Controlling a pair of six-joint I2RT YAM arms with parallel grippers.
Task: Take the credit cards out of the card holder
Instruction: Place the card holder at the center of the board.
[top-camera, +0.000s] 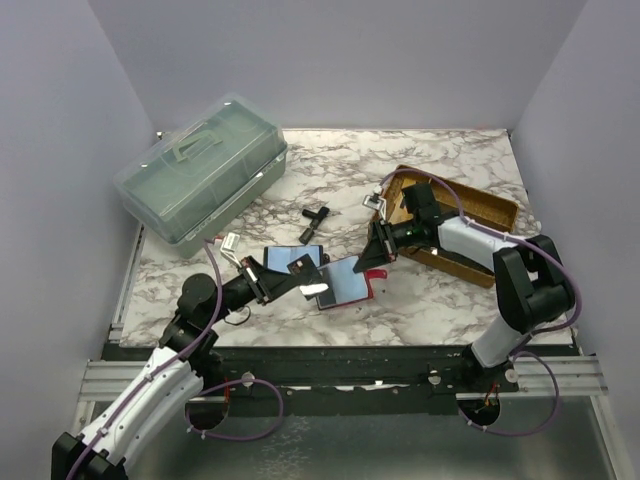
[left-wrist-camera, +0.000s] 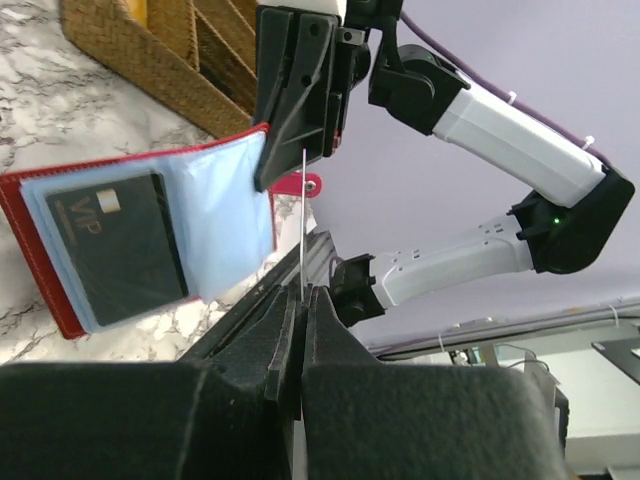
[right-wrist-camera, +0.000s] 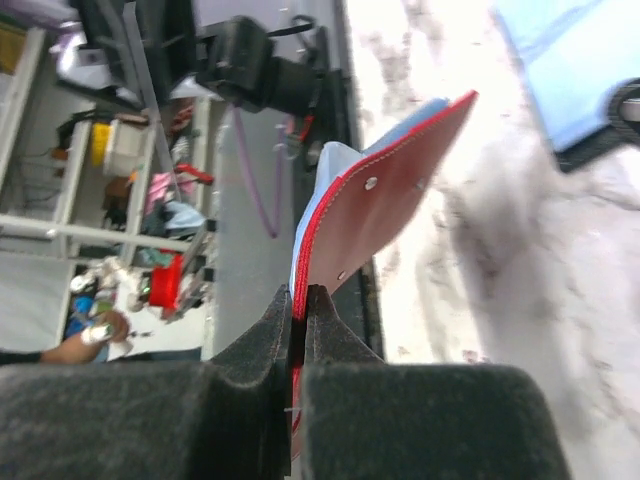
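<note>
left gripper (left-wrist-camera: 302, 305) clamped on a thin credit card (left-wrist-camera: 303, 220), edge-on in its wrist view. right gripper (right-wrist-camera: 298, 300) pinches the red card holder (right-wrist-camera: 385, 195) by its cover. Left wrist alone shows a black VIP card (left-wrist-camera: 115, 240) sleeved inside. Overhead: holder mid-table (top-camera: 440, 300).

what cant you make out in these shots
- Any fine print on the thin card in the left gripper: it is edge-on in the left wrist view.
- Sleeves of the card holder: the right wrist view shows only its red back and some blue sleeve edges.
- Inside of the green box: its closed cloudy lid hides it in the top view.
</note>
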